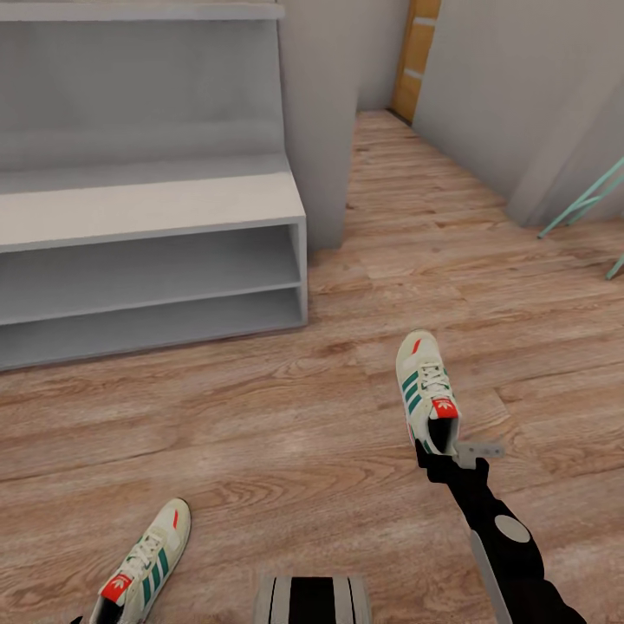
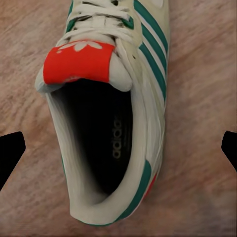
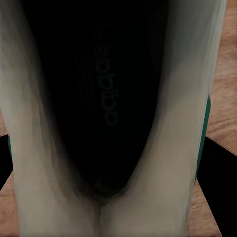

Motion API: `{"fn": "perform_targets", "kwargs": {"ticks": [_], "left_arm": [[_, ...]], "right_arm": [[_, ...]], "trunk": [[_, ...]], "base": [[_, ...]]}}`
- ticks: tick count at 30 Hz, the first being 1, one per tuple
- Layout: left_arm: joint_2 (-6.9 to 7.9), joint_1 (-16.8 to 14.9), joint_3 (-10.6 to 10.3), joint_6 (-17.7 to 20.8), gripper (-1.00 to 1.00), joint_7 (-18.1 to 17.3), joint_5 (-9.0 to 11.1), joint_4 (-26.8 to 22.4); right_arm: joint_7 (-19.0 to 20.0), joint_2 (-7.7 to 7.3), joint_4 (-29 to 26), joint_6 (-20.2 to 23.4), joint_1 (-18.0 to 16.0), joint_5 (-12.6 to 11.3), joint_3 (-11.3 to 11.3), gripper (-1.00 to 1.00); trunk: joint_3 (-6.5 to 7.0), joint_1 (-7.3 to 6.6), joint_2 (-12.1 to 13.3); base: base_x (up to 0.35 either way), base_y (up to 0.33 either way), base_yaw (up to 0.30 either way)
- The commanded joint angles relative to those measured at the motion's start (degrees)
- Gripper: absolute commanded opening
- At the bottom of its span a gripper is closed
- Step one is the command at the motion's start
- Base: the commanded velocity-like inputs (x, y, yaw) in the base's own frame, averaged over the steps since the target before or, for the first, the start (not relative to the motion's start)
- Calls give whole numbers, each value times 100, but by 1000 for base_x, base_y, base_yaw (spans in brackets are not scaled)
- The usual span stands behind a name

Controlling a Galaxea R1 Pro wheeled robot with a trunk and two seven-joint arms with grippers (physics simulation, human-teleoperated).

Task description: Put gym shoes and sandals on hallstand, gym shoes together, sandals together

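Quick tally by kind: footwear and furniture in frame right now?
Gym shoes: 2, right one at the right pincer, left one on the floor
Hallstand: 1
Total: 3

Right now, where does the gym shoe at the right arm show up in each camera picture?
Head view: the right gym shoe is right of centre, heel held in the right gripper.
Left wrist view: that shows the other gym shoe.
Right wrist view: its dark opening and cream heel collar seen close, between the dark fingers.
Shared landmark: the wood-grain floor.
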Motion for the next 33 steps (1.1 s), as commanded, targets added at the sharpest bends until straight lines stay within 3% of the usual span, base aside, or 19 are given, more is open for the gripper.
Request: {"fn": "perform_targets", "kwargs": {"ticks": [1,14,18,21,25,33], "left_arm": [[3,-2,-9,-20,100,18,-41,2],[4,-4,-9,-31,100,18,-41,-9],[4,-7,25,-95,100,24,-41,-8],[6,-8,286,-143,100,26,-41,-13],[4,-6,837,-179,100,20,-51,-16],[4,-4,992,-180,100,18,-58,-17]], "right_arm": [[2,0,-6,32,-2,2,-1,-100],[2,1,-7,32,0,2,1,-100],[2,1,-8,32,-1,2,-2,-100],[2,1,-7,32,-2,2,1,-100],[2,1,-8,32,0,2,1,-100],[2,1,-8,32,-1,2,3,-100]], "trunk": [[-33,1,-3],[-436,35,-20],[-473,35,-20],[-499,35,-20],[-510,35,-20],[-513,35,-20]], "base": [[0,0,0],[0,0,0],[0,0,0],[0,0,0],[0,0,0],[0,0,0]]}}
